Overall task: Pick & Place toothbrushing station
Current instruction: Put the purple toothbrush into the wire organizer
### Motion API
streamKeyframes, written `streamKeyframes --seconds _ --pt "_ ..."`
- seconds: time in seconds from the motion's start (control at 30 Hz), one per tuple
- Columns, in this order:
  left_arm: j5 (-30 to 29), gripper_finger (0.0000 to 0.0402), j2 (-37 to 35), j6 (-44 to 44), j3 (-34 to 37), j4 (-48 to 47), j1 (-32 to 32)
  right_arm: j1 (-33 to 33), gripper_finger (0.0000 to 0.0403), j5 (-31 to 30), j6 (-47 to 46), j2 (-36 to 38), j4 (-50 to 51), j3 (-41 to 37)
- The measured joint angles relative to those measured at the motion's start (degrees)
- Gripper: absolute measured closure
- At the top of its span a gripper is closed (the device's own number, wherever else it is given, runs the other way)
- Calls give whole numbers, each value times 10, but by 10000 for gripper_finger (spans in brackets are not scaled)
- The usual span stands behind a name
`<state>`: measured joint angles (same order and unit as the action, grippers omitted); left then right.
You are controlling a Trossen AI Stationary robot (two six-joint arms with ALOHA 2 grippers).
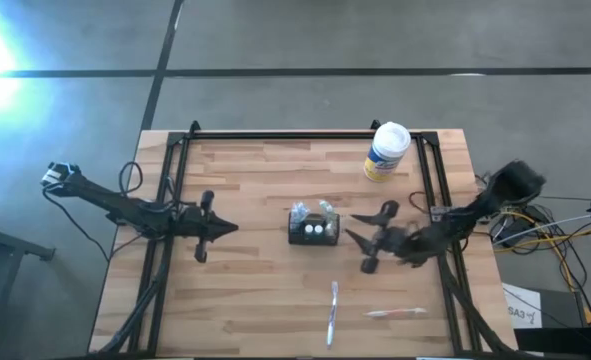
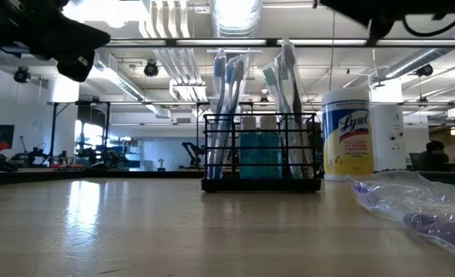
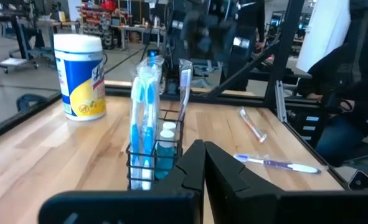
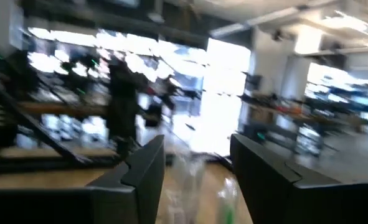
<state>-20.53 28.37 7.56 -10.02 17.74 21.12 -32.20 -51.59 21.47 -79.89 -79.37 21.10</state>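
The toothbrushing station (image 1: 312, 226) is a small black wire rack that stands on its base at the table's middle. It holds wrapped toothbrushes and two blue bottles, as the low view (image 2: 262, 154) and left wrist view (image 3: 154, 146) show. My left gripper (image 1: 225, 228) is shut and empty, hovering left of the station and pointing at it; its fingers also show in the left wrist view (image 3: 203, 155). My right gripper (image 1: 367, 240) is open and empty just right of the station, above the table. Its two fingers stand wide apart in the right wrist view (image 4: 196, 168).
A white canister with a yellow label (image 1: 386, 150) stands at the far right. Two wrapped toothbrushes lie near the front edge, one (image 1: 332, 312) at the middle and one (image 1: 395, 313) to its right. Black frame rails (image 1: 175, 180) run along the table's left and right sides.
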Motion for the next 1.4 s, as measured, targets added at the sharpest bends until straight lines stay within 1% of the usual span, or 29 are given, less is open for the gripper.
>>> streamKeyframes --seconds 0.1,0.23,0.3,0.37,0.4,0.53,0.57,0.63,0.7,0.77,0.87,0.97,1.1,1.17,1.27,1.33,1.4 --pt "0 392 4 15 0 -3 0 -14 256 63 -12 88 30 -50" --pt "-1 392 9 33 0 -3 0 -15 316 115 -92 202 95 -122" --pt "-1 392 12 48 0 -2 0 -16 349 124 -112 247 125 -152" --pt "-2 392 17 61 0 -2 0 -16 380 127 -121 285 135 -178" --pt "-4 392 20 65 0 -3 0 -16 387 126 -121 301 135 -188" --pt "-27 392 31 65 0 -2 0 -16 390 129 -105 360 145 -206" --pt "-34 392 35 65 0 -2 0 -16 391 136 -101 374 160 -206" --pt "-48 392 43 61 0 -2 0 -15 394 170 -102 403 208 -206" --pt "-67 392 49 59 0 0 0 -16 394 195 -123 430 243 -206" --pt "-89 392 53 60 0 8 -1 -16 394 204 -141 454 265 -206" --pt "-99 392 56 62 0 8 -1 -16 394 220 -145 487 294 -206" --pt "-102 392 56 58 0 7 -1 -15 394 219 -144 512 330 -206" --pt "-130 392 57 66 -4 6 -1 -15 394 206 -133 536 352 -206" --pt "-130 397 64 79 -19 4 -1 -15 394 201 -126 544 357 -206" --pt "-123 397 92 90 -68 -26 2 -15 394 200 -126 547 360 -206" --pt "-119 398 129 107 -119 -61 5 -15 394 200 -127 546 362 -206" --pt "-119 399 181 123 -179 -105 8 -15 394 199 -128 543 371 -206"
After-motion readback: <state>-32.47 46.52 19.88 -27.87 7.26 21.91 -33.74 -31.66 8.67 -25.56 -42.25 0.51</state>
